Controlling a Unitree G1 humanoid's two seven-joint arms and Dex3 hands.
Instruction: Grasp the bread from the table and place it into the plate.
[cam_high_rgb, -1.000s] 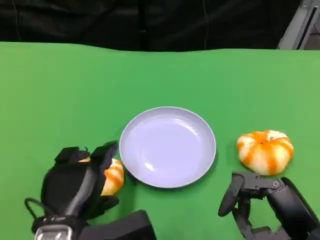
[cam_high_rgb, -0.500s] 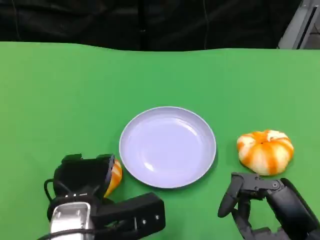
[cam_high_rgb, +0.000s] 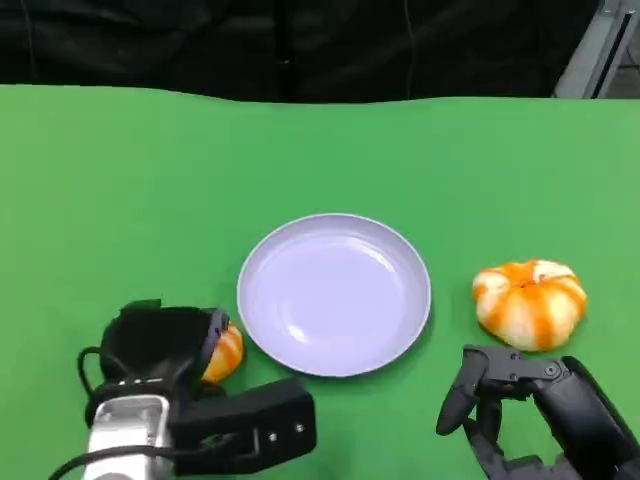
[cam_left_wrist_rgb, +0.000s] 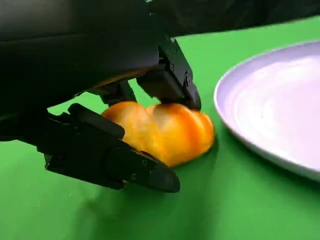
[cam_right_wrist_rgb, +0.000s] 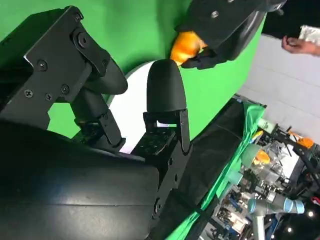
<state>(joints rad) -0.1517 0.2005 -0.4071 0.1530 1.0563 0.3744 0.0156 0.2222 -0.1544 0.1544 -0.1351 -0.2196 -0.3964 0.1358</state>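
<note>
Head view: the left hand (cam_high_rgb: 160, 345) sits over a bread roll (cam_high_rgb: 224, 352) on the green surface (cam_high_rgb: 120, 200), just beside the lavender plate (cam_high_rgb: 334, 293), and only the roll's orange edge peeks out. The right hand (cam_high_rgb: 500, 400) waits with fingers nearly closed, holding nothing, near a second bread roll (cam_high_rgb: 530, 303) on the plate's other side.

Left wrist view: the fingers (cam_left_wrist_rgb: 115, 160) wrap the roll (cam_left_wrist_rgb: 165, 132) from above and below, and it looks gripped while resting on the surface. The job now calls for a firm, even squeeze and a lift high enough to clear the rim (cam_left_wrist_rgb: 235, 125).

Right wrist view: the nearly closed right hand (cam_right_wrist_rgb: 125, 100) is up close, with the left hand (cam_right_wrist_rgb: 225, 25) and roll (cam_right_wrist_rgb: 185, 46) beyond the plate (cam_right_wrist_rgb: 135, 105).
</note>
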